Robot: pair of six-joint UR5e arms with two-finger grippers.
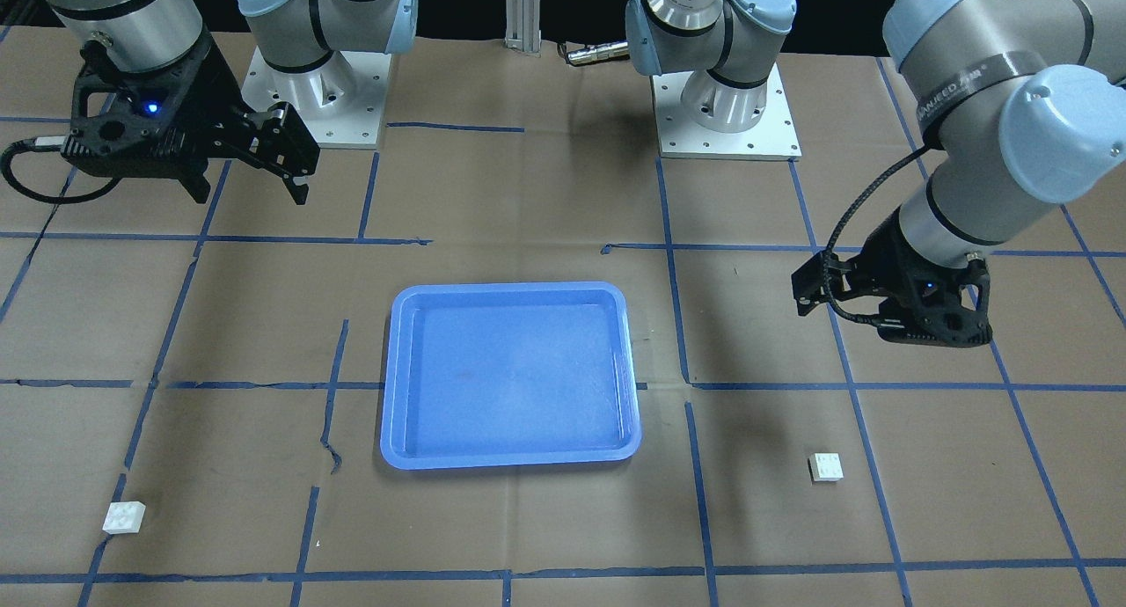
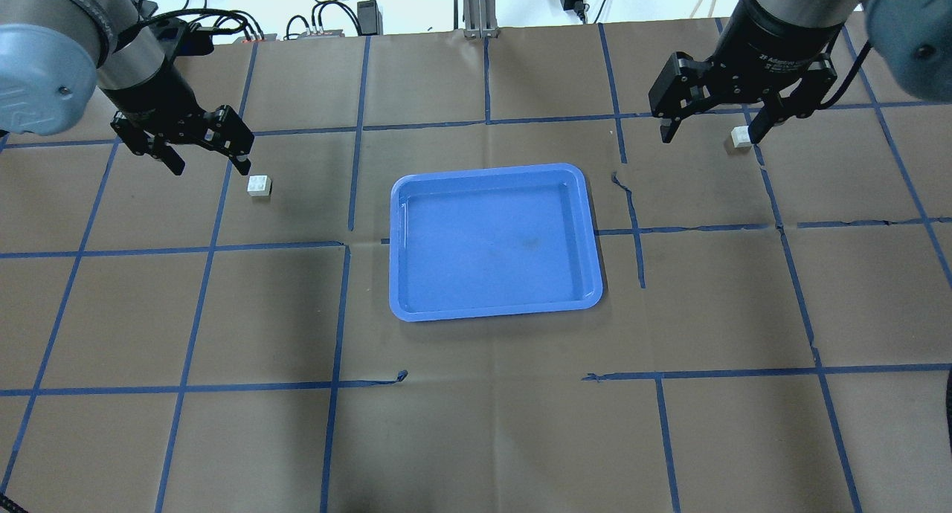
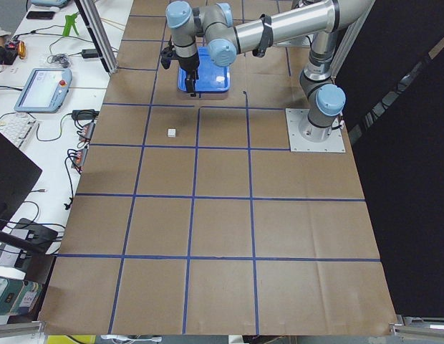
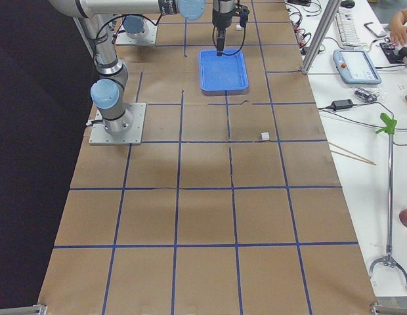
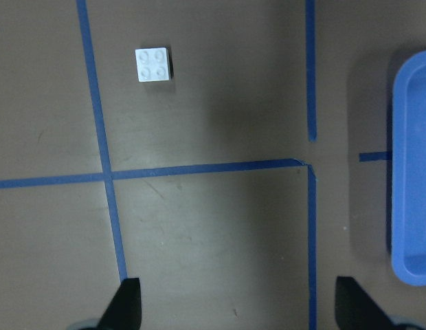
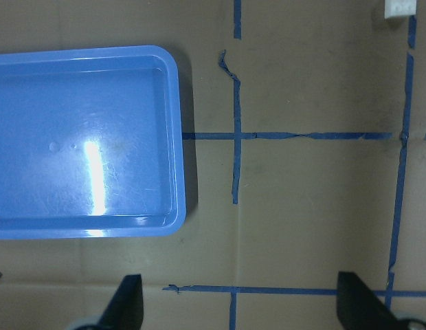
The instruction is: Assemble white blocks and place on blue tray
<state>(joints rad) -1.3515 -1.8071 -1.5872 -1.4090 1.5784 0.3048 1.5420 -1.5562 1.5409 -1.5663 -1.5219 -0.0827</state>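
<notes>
Beside the rectangular blue plastic tray (image 2: 487,169), my left gripper (image 2: 210,163) and right gripper (image 2: 709,135) hang splayed, holding nothing. Pickup stage, I judge: descend onto the small square white plastic left brick (image 2: 259,186) and right brick (image 2: 741,137).

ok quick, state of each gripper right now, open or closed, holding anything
left gripper: open, holding nothing
right gripper: open, holding nothing

Silver arms (image 1: 959,70) carry pale-blue joint caps (image 1: 1051,132), black wrist housings (image 1: 149,123), looping black cables (image 1: 858,204) and white bolted base plates (image 1: 783,141).
</notes>
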